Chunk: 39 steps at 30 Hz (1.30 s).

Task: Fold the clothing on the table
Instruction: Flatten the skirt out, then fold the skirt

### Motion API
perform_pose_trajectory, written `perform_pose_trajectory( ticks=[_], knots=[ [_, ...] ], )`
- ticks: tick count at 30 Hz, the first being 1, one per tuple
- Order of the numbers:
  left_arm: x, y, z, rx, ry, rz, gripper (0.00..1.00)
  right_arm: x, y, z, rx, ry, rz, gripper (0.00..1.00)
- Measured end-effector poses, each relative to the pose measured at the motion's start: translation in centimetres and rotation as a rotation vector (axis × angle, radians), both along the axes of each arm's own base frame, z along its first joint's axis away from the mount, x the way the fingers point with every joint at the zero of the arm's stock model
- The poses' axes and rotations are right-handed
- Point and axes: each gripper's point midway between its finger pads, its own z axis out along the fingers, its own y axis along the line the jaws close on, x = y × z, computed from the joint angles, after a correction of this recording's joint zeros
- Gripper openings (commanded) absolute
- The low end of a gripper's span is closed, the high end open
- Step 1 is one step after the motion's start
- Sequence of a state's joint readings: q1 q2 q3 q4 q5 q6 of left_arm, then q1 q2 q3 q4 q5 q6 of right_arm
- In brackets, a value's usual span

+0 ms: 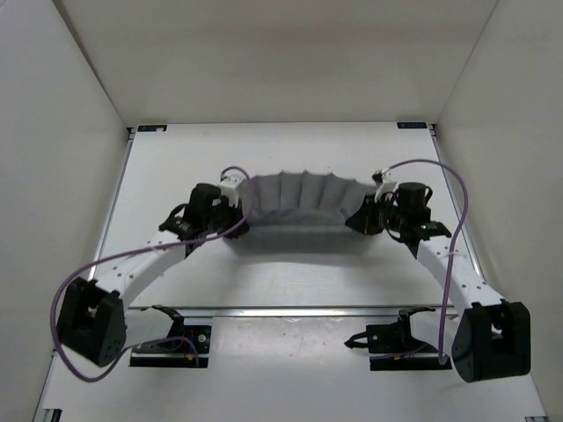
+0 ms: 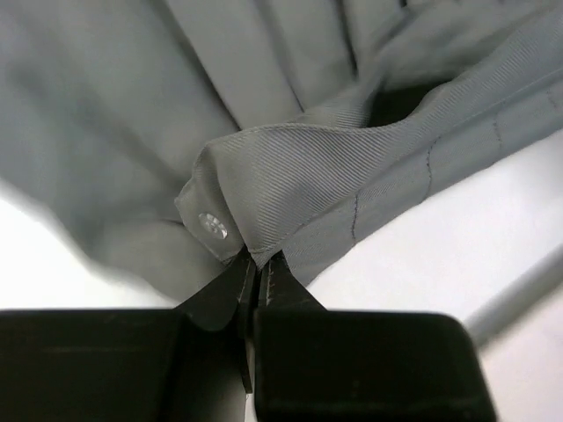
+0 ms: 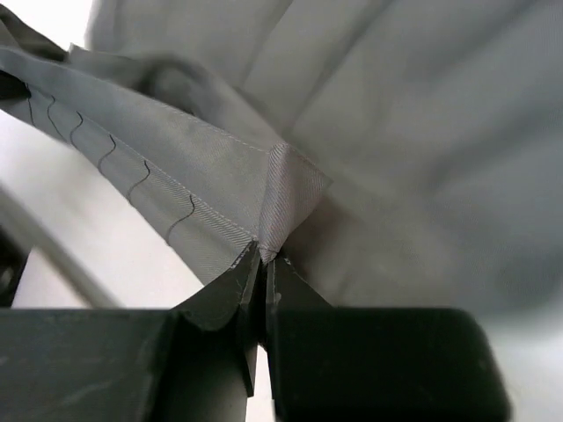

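Top external view shows the clothing (image 1: 299, 200) slung between my two hands over the middle of the table (image 1: 290, 281). My left hand (image 2: 255, 268) is pinched shut on one corner, beside a snap. My right hand (image 3: 262, 253) is clamped on the other corner. I judge this to be the first fold. Next, both corners need carrying evenly over the rest of the cloth.

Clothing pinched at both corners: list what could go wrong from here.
1. The left gripper and right gripper pinch only the very corner tips of the clothing; a tug could slip one free.
2. The edge between them is stretched nearly straight, but the fold may still land bunched on the table.
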<state>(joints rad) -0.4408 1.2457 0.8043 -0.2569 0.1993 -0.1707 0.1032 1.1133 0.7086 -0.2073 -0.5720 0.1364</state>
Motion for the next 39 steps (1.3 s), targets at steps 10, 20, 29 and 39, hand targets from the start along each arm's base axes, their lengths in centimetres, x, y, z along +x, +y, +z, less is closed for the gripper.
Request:
perform_pose_trajectory(
  ticks=[10,20,29,39],
  knots=[
    [0.5,1.0,-0.5,-0.104,0.066,0.088,0.00,1.2,0.9,-1.2,0.094,0.082,0.001,0.00],
    [2.5,1.4,-5.9,-0.063,0.236,0.151,0.00,4.0,1.5,-5.9,0.093,0.226,-0.004,0.00],
    [2.4,0.0,-7.1,-0.049,0.298,0.108,0.00,0.7,0.3,-7.8,0.078,0.278,-0.047,0.00],
    [1.1,0.2,-8.9,-0.025,0.355,0.109,0.58,-1.5,-0.1,-9.8,0.059,0.347,-0.080,0.26]
  ],
)
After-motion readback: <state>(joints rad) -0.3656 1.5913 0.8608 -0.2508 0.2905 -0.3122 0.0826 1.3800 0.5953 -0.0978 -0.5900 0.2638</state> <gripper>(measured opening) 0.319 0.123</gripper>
